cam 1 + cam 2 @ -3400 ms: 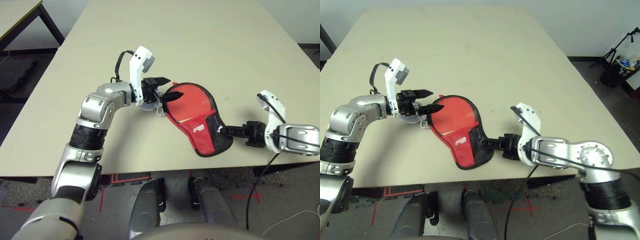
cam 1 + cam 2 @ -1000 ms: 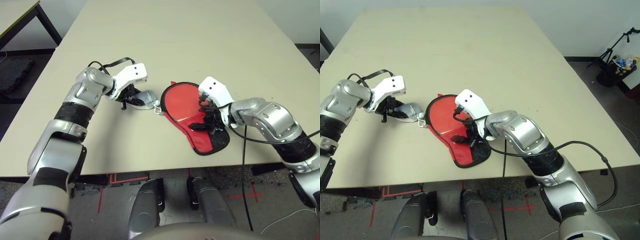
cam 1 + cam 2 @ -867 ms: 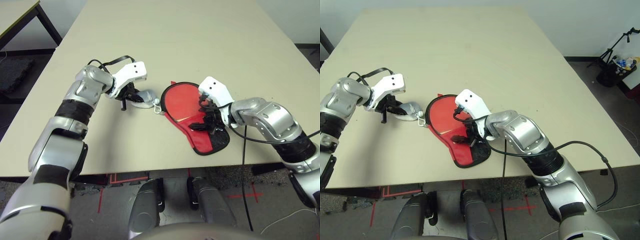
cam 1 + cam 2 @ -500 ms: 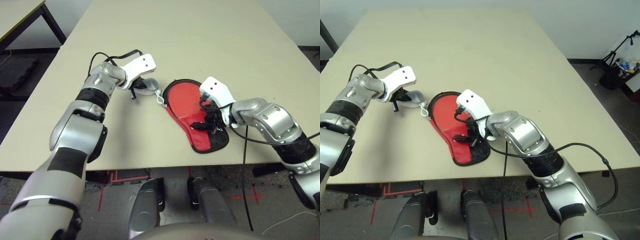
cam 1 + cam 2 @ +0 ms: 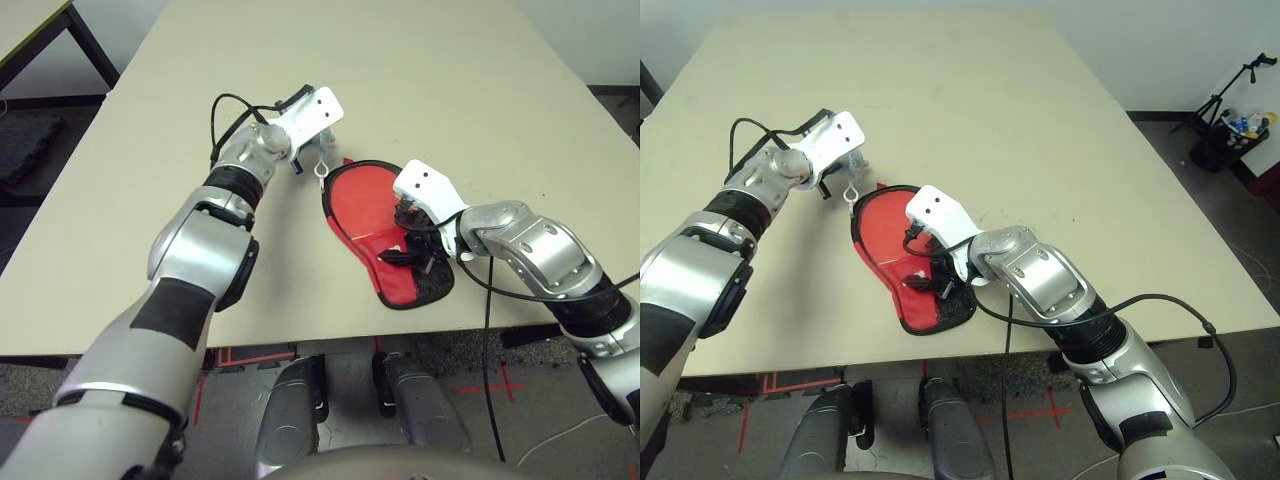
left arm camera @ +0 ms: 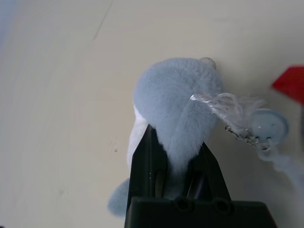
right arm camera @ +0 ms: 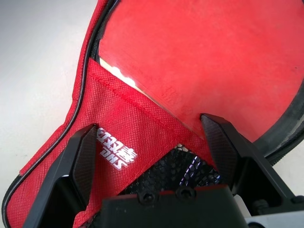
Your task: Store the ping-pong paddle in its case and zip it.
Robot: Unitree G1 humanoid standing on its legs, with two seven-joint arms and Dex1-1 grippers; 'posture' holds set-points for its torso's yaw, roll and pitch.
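Pinching a fuzzy grey-blue plush (image 6: 175, 90) with the nearly closed left gripper (image 6: 176, 135), near an unzipped red case (image 7: 35, 192).

Holding the right gripper (image 7: 149, 121) wide open over the case's pocket (image 7: 126, 111), gripping nothing; on the table (image 5: 440, 80), showing the ping-pong paddle (image 7: 204, 57) inside the case, red face up.

The ping-pong paddle (image 7: 204, 57), 1 round red rubber face showing, lies flat in the red, black-edged case (image 7: 123, 123), its handle apparently under the white-logo pocket. The case lies flat on the table, unzipped.
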